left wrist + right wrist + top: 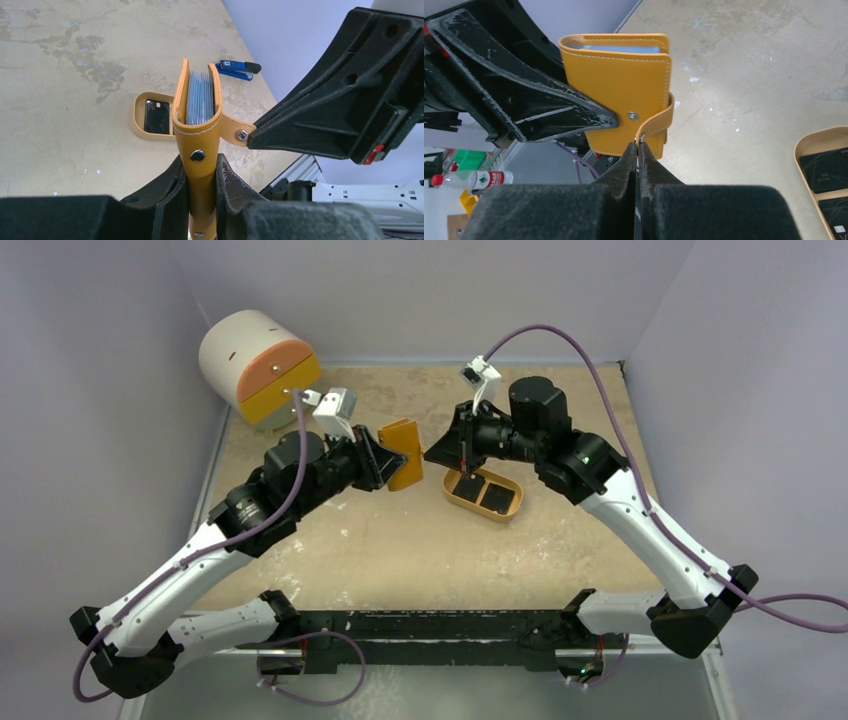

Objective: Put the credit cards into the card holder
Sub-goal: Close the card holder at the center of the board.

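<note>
A white and orange drum (258,365) sits at the table's (400,550) far left corner. Toward the middle of the table, the left gripper (201,167) is clenched on the spine of the card holder (619,95), holding it upright above the table, pale sleeves showing inside. The right gripper (638,149) pinches the snap tab (656,122). Just right, two credit cards (829,170) lie side by side in an orange tray (819,142).
</note>
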Action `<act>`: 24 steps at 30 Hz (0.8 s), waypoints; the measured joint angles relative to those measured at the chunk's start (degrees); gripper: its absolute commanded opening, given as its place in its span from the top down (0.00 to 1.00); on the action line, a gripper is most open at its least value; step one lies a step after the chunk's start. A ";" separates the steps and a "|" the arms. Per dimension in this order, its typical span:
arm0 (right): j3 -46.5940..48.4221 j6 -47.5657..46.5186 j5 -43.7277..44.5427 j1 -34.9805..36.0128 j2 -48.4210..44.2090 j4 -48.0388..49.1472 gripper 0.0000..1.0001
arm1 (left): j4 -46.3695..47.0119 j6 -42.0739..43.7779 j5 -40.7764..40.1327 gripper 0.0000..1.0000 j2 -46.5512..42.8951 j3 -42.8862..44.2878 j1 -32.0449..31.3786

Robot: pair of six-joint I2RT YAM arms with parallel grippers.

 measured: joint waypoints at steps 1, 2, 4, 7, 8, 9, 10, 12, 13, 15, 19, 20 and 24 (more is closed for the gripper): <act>0.02 -0.20 0.00 0.20 0.00 -0.15 1.00 | 0.00 -0.13 0.00 1.00 0.44 0.09 0.00; 0.04 -0.33 0.02 0.33 0.00 -0.24 1.00 | 0.02 -0.24 0.00 1.00 0.98 0.24 -0.02; 0.09 -0.72 0.11 0.46 0.09 -0.52 1.00 | 0.04 -0.26 0.02 1.00 1.86 0.59 -0.04; 0.09 -1.07 0.28 0.46 0.26 -0.68 1.00 | 0.07 -0.28 0.17 1.00 2.71 1.05 -0.04; 0.09 -1.14 0.28 0.46 0.39 -0.66 1.00 | 0.11 -0.28 0.20 1.00 2.84 1.09 -0.04; 0.07 -1.14 0.28 0.46 0.52 -0.63 1.00 | 0.09 -0.28 0.20 1.00 2.91 1.14 -0.04; 0.09 -1.14 0.28 0.46 0.72 -0.63 1.00 | 0.07 -0.28 0.20 1.00 2.99 1.14 -0.04; 0.07 -1.09 0.28 0.46 1.05 -0.48 1.00 | 0.07 -0.28 0.20 1.00 3.21 1.14 -0.04; 0.07 -1.07 0.28 0.48 1.20 -0.46 1.00 | 0.07 -0.28 0.20 1.00 3.37 1.14 -0.04; 0.07 -0.98 0.28 0.46 1.46 -0.42 1.00 | 0.09 -0.26 0.26 1.00 3.58 1.14 -0.04; 0.07 -0.70 0.28 0.48 2.03 -0.11 1.00 | 0.07 -0.26 0.37 1.00 3.85 1.14 -0.04; 0.09 -0.63 0.28 0.48 2.19 0.00 1.00 | 0.09 -0.26 0.42 1.00 3.87 1.14 -0.04; 0.09 -0.28 0.20 0.57 2.82 0.57 1.00 | -0.02 -0.24 0.39 1.00 3.87 1.14 -0.02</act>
